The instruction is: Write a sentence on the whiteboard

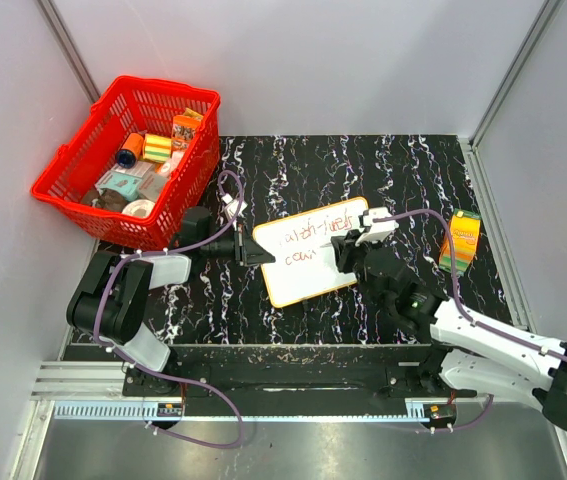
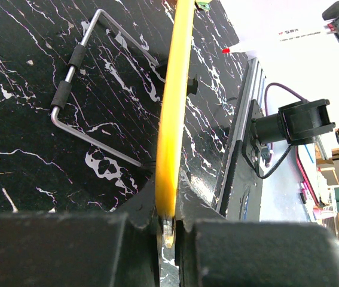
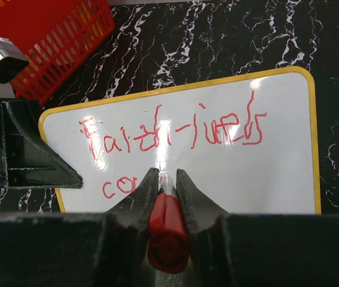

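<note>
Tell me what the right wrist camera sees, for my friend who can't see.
The right fingers pinch a red marker, its tip at a yellow-rimmed whiteboard beside messy red writing. The left fingers clamp the board's left edge; a red basket sits beyond.

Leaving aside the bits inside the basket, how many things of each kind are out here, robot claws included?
Left gripper and right gripper: 2
Whiteboard: 1
Red marker: 1
Red basket: 1
Colourful box: 1
Total: 6
</note>
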